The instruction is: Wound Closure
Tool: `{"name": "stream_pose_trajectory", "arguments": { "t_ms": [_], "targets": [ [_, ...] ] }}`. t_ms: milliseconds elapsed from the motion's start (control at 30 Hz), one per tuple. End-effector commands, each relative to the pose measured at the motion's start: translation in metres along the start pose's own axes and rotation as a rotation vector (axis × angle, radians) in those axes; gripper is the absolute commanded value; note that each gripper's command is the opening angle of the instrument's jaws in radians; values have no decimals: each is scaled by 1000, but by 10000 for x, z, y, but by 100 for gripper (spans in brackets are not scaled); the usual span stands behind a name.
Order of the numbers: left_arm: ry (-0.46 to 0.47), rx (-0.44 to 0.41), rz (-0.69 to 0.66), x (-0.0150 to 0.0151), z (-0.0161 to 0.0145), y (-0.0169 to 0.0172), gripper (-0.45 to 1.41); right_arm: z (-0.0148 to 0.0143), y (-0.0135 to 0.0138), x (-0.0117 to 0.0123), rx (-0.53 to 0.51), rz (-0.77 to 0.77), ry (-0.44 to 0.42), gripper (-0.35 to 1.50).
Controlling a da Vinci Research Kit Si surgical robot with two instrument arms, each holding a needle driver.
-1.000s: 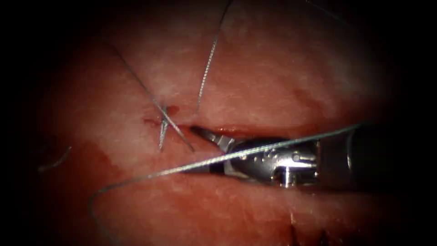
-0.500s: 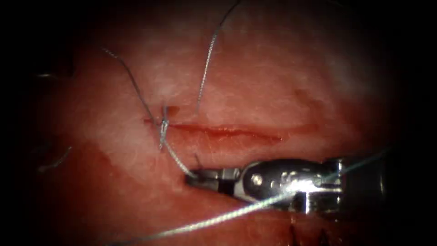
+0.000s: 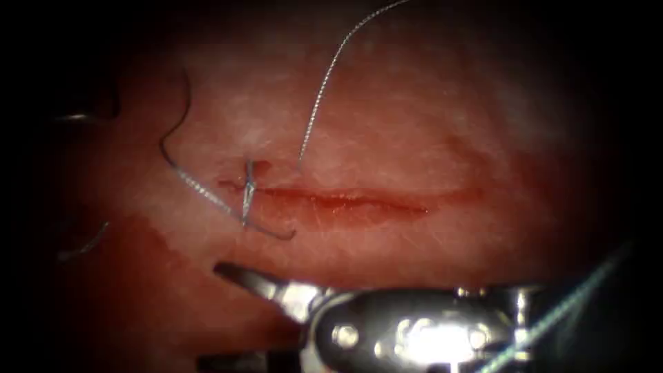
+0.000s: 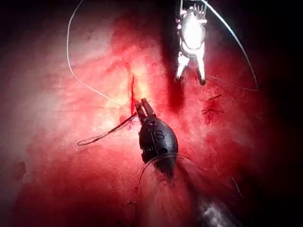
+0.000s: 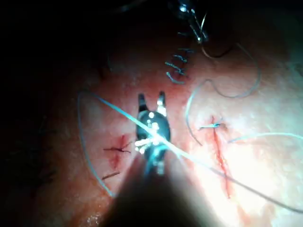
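Now my right tool [image 3: 210, 314] has its fingers [image 3: 252, 282] spread wide and holding nothing. Half a second ago they were shut on the thread's short tail just below the cut; since then they have let go and dropped toward 6 o'clock. The tail [image 3: 276, 233] lies loose on the tissue [image 3: 414, 138], at 12 o'clock from my fingers and apart from them. The knot [image 3: 247, 186] sits at the left end of the cut [image 3: 359, 200], and the thread [image 3: 324, 83] climbs from the tissue above the cut, right of the knot, toward 12 o'clock. The left wrist view adds my left tool [image 4: 143, 108] off beyond the knotted end of the cut; what it holds I cannot tell.
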Motion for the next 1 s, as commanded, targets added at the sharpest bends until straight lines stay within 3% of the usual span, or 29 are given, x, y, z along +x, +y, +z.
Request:
{"name": "stream_pose_trajectory", "arguments": {
  "t_ms": [33, 433, 600, 633, 667, 733, 767, 1000],
  "targets": [
    [-1, -6, 4, -10, 1, 6, -45, 4, -1, -19, 0, -25, -5, 131],
    [-24, 73, 23, -25, -12, -23, -45, -7, 45, -102, -111, -90, -74, 133],
    [-20, 73, 19, -25, -3, -15, -45, 39, 53, -147, -119, -114, -116, 130],
    [-18, 69, 19, -25, -1, -14, -45, 48, 52, -155, -108, -115, -125, 116],
    [-18, 69, 19, -26, -1, -14, -45, 52, 52, -161, -79, -96, -131, 86],
    [-18, 67, 19, -26, -3, -15, -45, 50, 52, -166, -14, -81, -132, -13],
    [-18, 66, 19, -26, -3, -15, -45, 48, 52, -166, -4, -70, -134, -35],
    [-17, 67, 19, -26, -1, -14, -45, 1, 40, -110, -47, -13, -91, -35]
  ]
}}
